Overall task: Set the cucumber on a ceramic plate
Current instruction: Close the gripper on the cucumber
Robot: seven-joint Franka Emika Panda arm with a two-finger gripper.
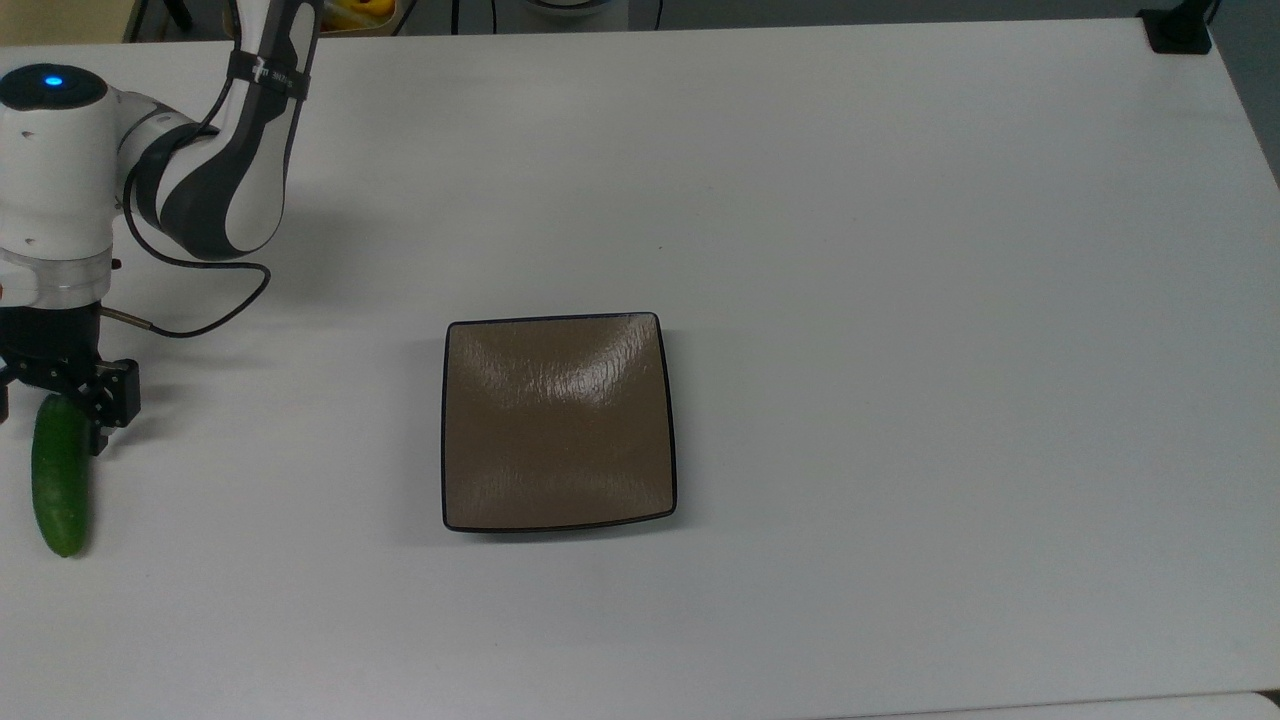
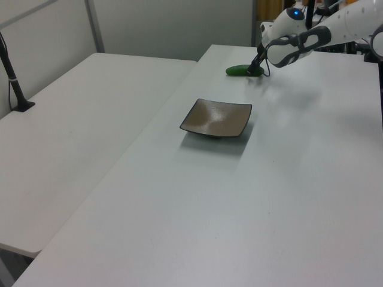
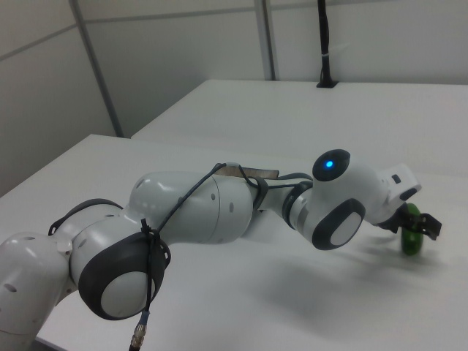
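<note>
The dark-green cucumber (image 1: 60, 490) lies on the white table at the top view's far left, pointing up and down in that view. My gripper (image 1: 50, 428) is open and hangs low over the cucumber's upper end, with one finger (image 1: 101, 436) on either side of it. In the left view the gripper (image 2: 256, 69) stands at the right end of the cucumber (image 2: 237, 70). In the right view the cucumber (image 3: 411, 242) peeks out below the gripper (image 3: 418, 224). The square tan-brown ceramic plate (image 1: 560, 420) with its black rim sits bare mid-table, well to the top view's right of the cucumber.
The white and grey arm (image 1: 215, 150) reaches in from the top view's upper left, with a black cable looping under it. A black post base (image 1: 1178, 30) stands at the top view's far right corner. A second white table (image 2: 78, 119) adjoins on the left view's left.
</note>
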